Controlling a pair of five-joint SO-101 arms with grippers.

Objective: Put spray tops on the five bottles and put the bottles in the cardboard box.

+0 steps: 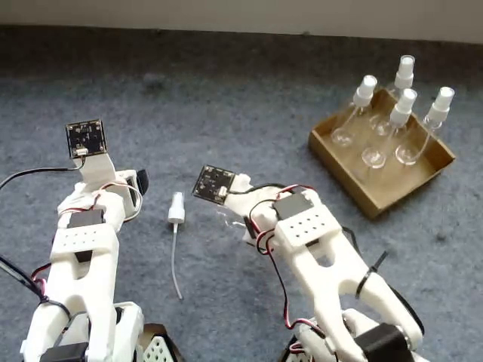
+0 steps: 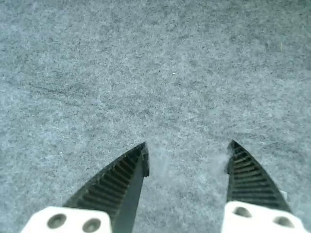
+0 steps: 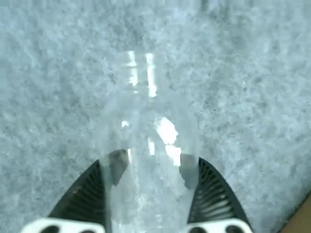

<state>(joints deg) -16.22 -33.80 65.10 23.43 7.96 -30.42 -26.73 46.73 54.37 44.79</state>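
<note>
Right wrist view: right hand point(image 3: 151, 162) snug around clear bottle point(image 3: 146, 111); left hand point(image 2: 188, 142) wide apart above carpet point(image 2: 146, 58).

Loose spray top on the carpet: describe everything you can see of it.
The spray top looks like white plastic: a small pump head with a long thin dip tube curving toward the arms' bases. It lies flat on the grey carpet, between the left arm and the right arm, unattached, touching nothing else.

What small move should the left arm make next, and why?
Probably shift the open left end effector toward the spray top lying loose on the carpet and grasp it: the right end effector holds a bottle whose neck is uncapped.
</note>
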